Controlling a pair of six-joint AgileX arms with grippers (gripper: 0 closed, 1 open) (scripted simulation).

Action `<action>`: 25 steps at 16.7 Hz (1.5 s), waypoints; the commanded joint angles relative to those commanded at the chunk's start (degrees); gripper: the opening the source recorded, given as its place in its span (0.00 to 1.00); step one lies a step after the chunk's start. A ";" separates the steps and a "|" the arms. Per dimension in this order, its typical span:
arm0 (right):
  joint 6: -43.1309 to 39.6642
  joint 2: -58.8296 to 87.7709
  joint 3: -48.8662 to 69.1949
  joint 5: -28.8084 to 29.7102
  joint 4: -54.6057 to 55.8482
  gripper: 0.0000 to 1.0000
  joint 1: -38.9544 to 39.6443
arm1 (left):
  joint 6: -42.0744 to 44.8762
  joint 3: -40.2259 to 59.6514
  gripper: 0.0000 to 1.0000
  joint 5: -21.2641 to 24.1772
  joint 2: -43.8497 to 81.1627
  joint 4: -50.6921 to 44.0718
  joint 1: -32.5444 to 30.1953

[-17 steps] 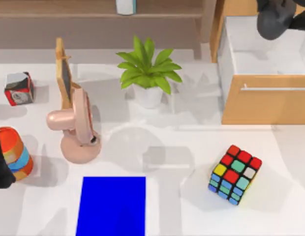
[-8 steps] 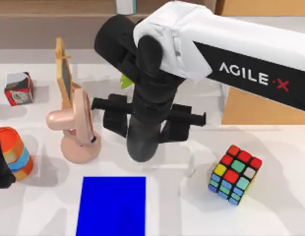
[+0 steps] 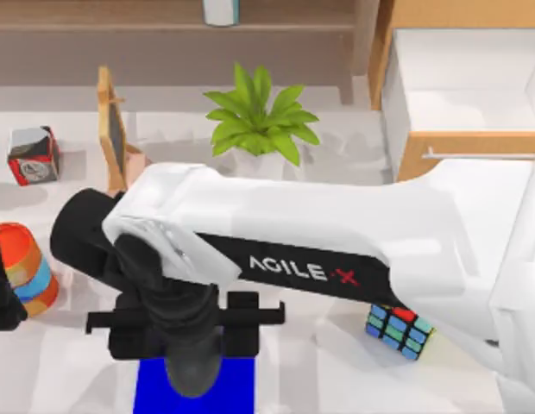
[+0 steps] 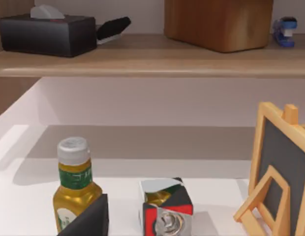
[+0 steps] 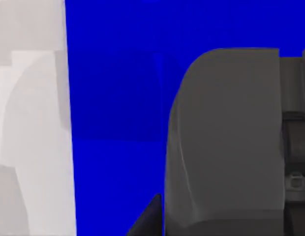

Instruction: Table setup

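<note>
My right arm stretches from the right side across the table, and its gripper hangs over the blue mat at the front edge. Its fingers look spread wide on their rail, with what looks like a grey computer mouse between them. In the right wrist view the blue mat lies right beneath, partly behind the grey mouse. A sliver of the pink fan peeks out from behind the arm. The colourful puzzle cube sits front right, half covered by the arm. My left gripper is parked at the left edge.
A potted plant stands at the back centre, with a small chalkboard easel and a red and white box at back left. Stacked coloured bowls are at left, an open wooden drawer at back right. A yellow bottle stands near the left gripper.
The right arm swung from the back right corner across the table centre and now reaches down over the blue mat, covering the fan. The left arm has not moved.
</note>
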 joint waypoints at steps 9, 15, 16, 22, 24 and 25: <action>0.05 -0.74 -0.57 -0.30 -0.60 0.00 0.39 | 0.00 0.00 1.00 0.00 0.00 0.00 0.00; 0.20 -1.59 -0.88 -0.35 -0.98 0.00 1.44 | 0.00 0.00 1.00 0.00 0.00 0.00 0.00; 0.22 -1.70 -0.83 -0.33 -0.94 0.00 1.60 | 0.00 0.00 1.00 0.00 0.00 0.00 0.00; 0.15 -1.73 -0.27 -0.09 -0.11 0.00 1.81 | 0.00 0.00 1.00 0.00 0.00 0.00 0.00; 0.07 -1.44 -0.17 -0.04 0.37 0.00 1.51 | 0.00 0.00 1.00 0.00 0.00 0.00 0.00; 0.03 -1.23 -0.17 -0.02 0.64 0.00 1.27 | 0.00 0.00 1.00 0.00 0.00 0.00 0.00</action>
